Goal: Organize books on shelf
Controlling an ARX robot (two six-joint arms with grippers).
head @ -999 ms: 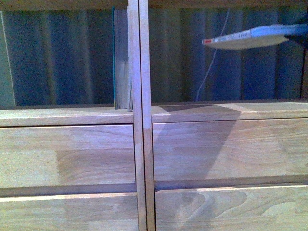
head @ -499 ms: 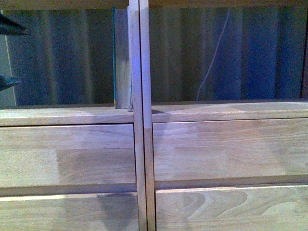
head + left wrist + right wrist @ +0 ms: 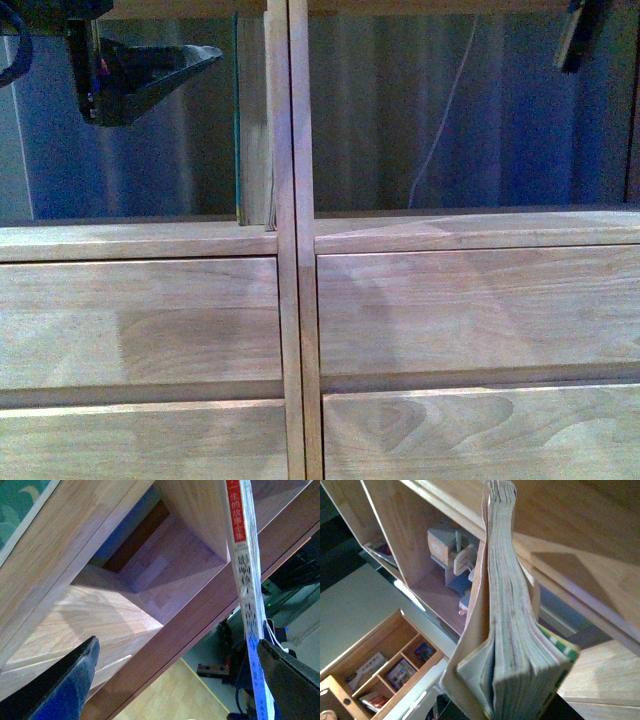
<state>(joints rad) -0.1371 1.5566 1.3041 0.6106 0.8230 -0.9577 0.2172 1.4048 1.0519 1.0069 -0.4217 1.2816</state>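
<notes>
The pale wood shelf (image 3: 160, 240) fills the front view. The teal book (image 3: 250, 120) stands upright in the left bay against the centre divider; its cover also shows in the left wrist view (image 3: 17, 502). My left gripper (image 3: 150, 75) is open and empty, high in the left bay beside the teal book. My right gripper (image 3: 578, 30) is at the top of the right bay, shut on the thin white paperback (image 3: 515, 630), held edge-up. Its red-and-white spine (image 3: 244, 570) shows in the left wrist view, close by one finger (image 3: 292, 680).
Four plain drawer fronts (image 3: 480, 310) lie below the open bays. A white cable (image 3: 440, 130) hangs behind the right bay. A darker orange-brown cabinet (image 3: 385, 672) with small cubbies stands on the floor beyond the shelf.
One second ago the paperback was held flat in the right bay. It is now out of the front view. My left gripper has come into view at the top left.
</notes>
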